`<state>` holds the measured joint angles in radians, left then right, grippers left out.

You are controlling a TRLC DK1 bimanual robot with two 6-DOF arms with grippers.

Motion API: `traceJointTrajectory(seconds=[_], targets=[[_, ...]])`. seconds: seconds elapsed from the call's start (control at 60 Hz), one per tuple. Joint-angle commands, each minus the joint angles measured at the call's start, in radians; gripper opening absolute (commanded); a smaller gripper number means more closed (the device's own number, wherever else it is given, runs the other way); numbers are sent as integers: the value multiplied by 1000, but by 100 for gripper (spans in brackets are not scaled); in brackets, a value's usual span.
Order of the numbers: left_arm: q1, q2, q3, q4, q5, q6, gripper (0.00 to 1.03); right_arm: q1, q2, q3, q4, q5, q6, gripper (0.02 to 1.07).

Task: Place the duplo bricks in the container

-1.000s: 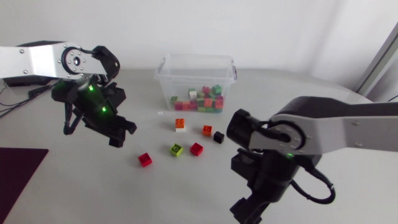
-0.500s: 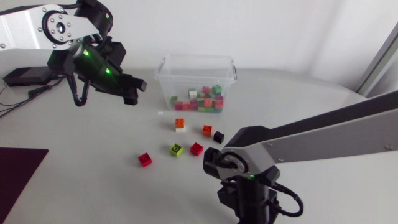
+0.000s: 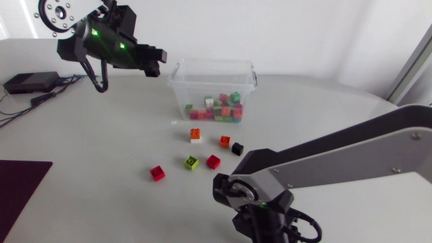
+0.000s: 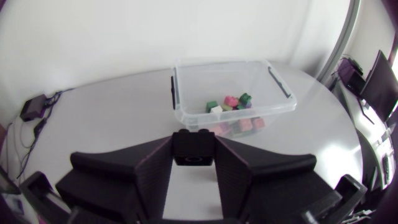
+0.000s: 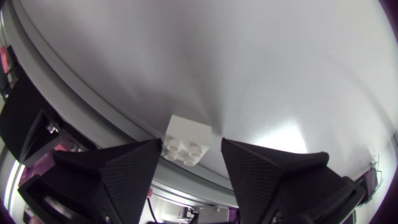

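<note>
Over grey table [image 4: 106, 106], left gripper [image 3: 157, 61] clamps black duplo brick [image 4: 194, 149]; it should centre above clear container [image 4: 281, 107] before releasing.

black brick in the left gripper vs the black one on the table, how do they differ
Grip: the held black brick is clamped between the fingers of the left gripper; the loose black brick is touched by nothing. Place: the held one is raised, facing the container; the loose one lies on the table beside an orange brick. Both are black and outside the container.
</note>
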<state>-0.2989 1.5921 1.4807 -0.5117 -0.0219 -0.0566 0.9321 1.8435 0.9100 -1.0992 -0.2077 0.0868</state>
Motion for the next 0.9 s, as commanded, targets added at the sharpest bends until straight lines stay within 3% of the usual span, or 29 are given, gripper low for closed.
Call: traceJointTrajectory(seconds=[0.0, 0.15, 0.3, 0.483, 0.883], targets=[[-22, 14, 39, 35, 11, -34, 24, 11, 19, -2, 1, 27, 37, 47], [-52, 48, 39, 114, 11, -42, 24, -9, -29, -16, 25, 80, 44, 34], [-72, 108, 58, 188, 11, -42, 24, -107, -150, -10, 44, 125, 24, 32], [-86, 192, 89, 279, 11, -38, 24, -197, -283, 115, 15, 123, -15, 31], [-103, 361, 247, 288, 11, -43, 29, -325, -379, 274, 53, 39, -67, 31]])
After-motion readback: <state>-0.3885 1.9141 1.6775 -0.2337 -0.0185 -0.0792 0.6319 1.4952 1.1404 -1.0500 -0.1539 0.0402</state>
